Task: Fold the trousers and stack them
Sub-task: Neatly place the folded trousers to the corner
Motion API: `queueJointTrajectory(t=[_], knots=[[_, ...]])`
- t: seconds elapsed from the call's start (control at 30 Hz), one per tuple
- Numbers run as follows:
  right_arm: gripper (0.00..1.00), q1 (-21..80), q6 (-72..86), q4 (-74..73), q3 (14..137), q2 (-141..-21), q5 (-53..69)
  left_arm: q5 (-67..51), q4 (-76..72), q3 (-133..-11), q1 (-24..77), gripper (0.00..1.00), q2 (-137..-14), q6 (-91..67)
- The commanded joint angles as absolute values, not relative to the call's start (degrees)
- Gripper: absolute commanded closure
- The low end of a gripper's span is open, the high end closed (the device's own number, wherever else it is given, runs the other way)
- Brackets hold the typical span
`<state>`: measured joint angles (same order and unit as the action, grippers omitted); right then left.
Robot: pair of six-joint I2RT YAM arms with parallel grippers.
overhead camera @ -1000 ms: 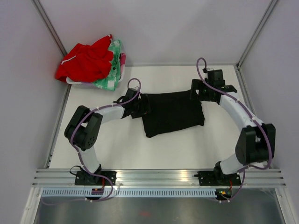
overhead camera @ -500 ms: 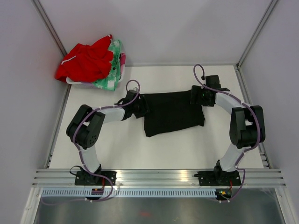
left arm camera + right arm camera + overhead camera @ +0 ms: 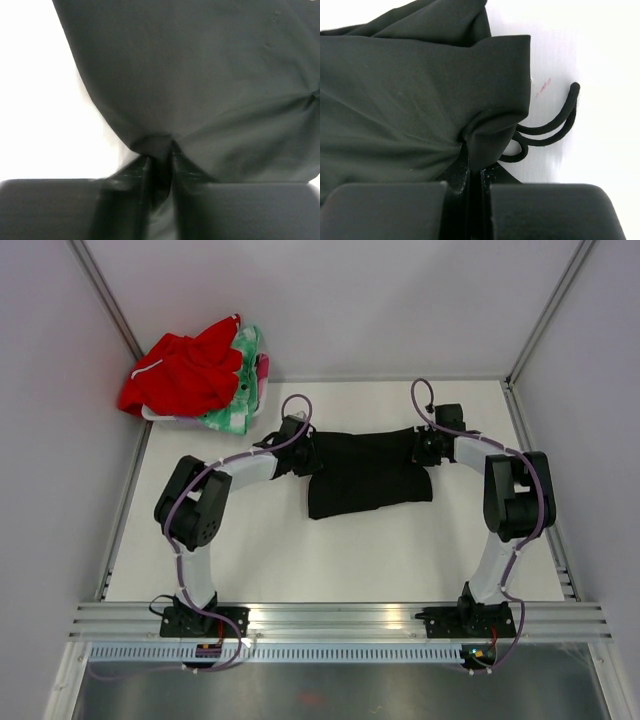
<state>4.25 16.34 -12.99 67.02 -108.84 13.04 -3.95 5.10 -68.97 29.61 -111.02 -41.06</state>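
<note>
The black trousers (image 3: 365,475) lie folded in the middle of the white table. At their far left corner my left gripper (image 3: 305,445) is shut on a pinch of the fabric; its wrist view shows the cloth (image 3: 200,85) bunched between the fingertips (image 3: 142,167). My right gripper (image 3: 422,447) is shut on the trousers' far right corner at the waist. There the fabric (image 3: 420,110) puckers into the jaws, and the black drawstring (image 3: 555,125) loops out onto the table beside them.
A white basket (image 3: 160,413) at the far left corner holds a red garment (image 3: 185,370) and a green-and-pink cloth (image 3: 240,390). Grey walls with metal posts enclose the table. An aluminium rail (image 3: 340,618) runs along the near edge.
Both grippers moved in onto the trousers' far corners and closed on the fabric. The far edge of the trousers has bunched up and shifted slightly.
</note>
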Motion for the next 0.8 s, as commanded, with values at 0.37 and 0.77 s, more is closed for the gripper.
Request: queueJointTrajectory(t=[0.37, 0.77], knots=[[1.0, -9.4, 17.0, -18.5, 93.3, -125.4, 6.5, -5.8, 17.0, -79.1, 23.9, 0.0, -101.0, -27.3], [0.9, -15.6, 0.5, -30.5, 130.7, -147.8, 4.7, -8.5, 19.7, -57.4, 23.9, 0.0, -81.2, -27.6]])
